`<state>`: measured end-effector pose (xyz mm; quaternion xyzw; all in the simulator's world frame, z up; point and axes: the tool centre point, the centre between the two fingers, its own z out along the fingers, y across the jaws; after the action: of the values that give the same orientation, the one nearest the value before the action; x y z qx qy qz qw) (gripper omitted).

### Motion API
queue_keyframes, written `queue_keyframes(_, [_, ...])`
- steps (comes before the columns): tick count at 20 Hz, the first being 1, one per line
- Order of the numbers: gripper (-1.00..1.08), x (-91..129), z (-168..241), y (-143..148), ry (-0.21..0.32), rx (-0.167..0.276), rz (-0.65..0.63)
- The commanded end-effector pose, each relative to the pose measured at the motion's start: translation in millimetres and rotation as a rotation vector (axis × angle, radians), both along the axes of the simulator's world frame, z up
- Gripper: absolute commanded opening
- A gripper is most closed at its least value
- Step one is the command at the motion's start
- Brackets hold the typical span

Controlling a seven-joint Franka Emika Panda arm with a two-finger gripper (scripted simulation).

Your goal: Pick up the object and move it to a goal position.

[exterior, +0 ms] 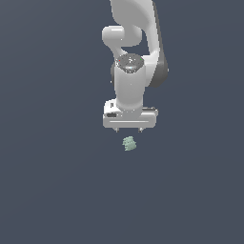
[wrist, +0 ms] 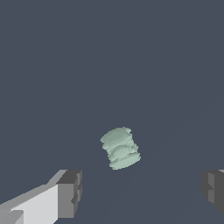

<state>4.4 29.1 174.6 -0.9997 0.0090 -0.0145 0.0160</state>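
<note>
**Q:** Where was the object when you stopped to look?

**A:** The small mint-green ridged lump [exterior: 129,143] lay on the plain dark surface, just beyond my end effector [exterior: 129,129] and a little toward the exterior view's right of its middle. No edge or corner of that surface showed in either view, so I could not place it against one. It sat slightly tilted, its ridges running across its body, and I touched nothing.

**Q:** And the end effector itself?

**A:** My fingers were spread wide. In the wrist view one dark pad [wrist: 71,192] stood to one side and the other [wrist: 213,190] well apart from it, with the lump [wrist: 120,148] ahead of the gap, not yet between them. I held nothing.

**Q:** How did you judge the approach should go?

**A:** I thought I needed to centre the gap over the lump first, then come straight down until the pads flanked it. It was smaller than my open gripper, so I reckoned a small sideways error could nudge it away. Because it lay askew, I also judged that turning my wrist to meet its flatter faces would grip better than closing across the bumps.

**Q:** Your arm's pose?

**A:** My wrist pointed straight down, the hand level, the white links rising behind it out of the exterior view. I hovered close above the surface. I saw no goal marker.
</note>
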Motion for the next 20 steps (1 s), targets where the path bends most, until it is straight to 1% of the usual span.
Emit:
queue_keyframes(1, [1.0,0,0,0,0.0,0.0,0.0])
queue_keyframes(4, [1.0,3,2,0,-0.008,0.005,-0.001])
queue_keyframes(10, [1.0,15,10,2,-0.041,0.024,-0.004])
queue_keyframes(15, [1.0,14,8,2,-0.039,0.022,0.002])
queue_keyframes(20, [1.0,11,-2,2,-0.032,0.013,0.045])
